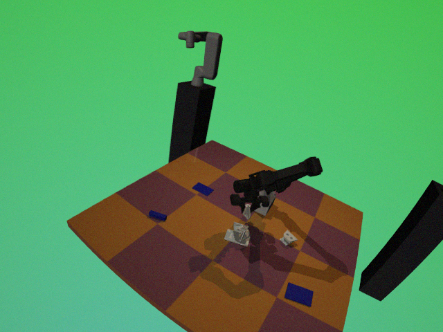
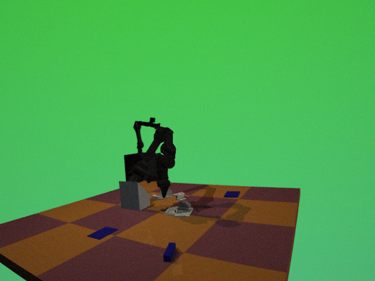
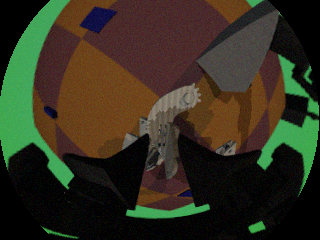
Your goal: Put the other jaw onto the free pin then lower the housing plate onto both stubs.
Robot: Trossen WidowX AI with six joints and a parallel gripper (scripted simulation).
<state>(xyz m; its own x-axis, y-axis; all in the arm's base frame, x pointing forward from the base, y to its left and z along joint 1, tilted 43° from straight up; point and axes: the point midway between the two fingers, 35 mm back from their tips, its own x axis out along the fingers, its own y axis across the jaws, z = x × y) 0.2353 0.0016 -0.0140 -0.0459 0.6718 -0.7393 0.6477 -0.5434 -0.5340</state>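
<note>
My gripper (image 1: 247, 207) (image 2: 164, 196) (image 3: 163, 136) is shut on the loose jaw (image 1: 246, 213) (image 2: 157, 196) (image 3: 165, 107), a pale curved piece. Its round toothed end points away from the fingers in the wrist view. The pale base (image 1: 230, 236) (image 2: 183, 215) (image 3: 131, 140) carries the other jaw (image 2: 184, 205), which stands up on it. The held jaw is above the table, behind the base in the exterior view, and not on it. The free pin cannot be made out. The small pale housing plate (image 1: 288, 236) (image 2: 179, 195) (image 3: 227, 148) lies apart from the base, its two holes visible in the top view.
A grey wedge block (image 1: 266, 203) (image 2: 130, 195) (image 3: 240, 55) stands close to the gripper. Flat blue pads (image 1: 203, 189) (image 1: 299, 294) (image 2: 102, 233) (image 2: 231, 194) (image 3: 98, 19) and a blue bar (image 1: 157, 215) (image 2: 169, 252) (image 3: 50, 111) lie farther out. A grey arm (image 1: 212, 53) stands on a pillar beyond the table.
</note>
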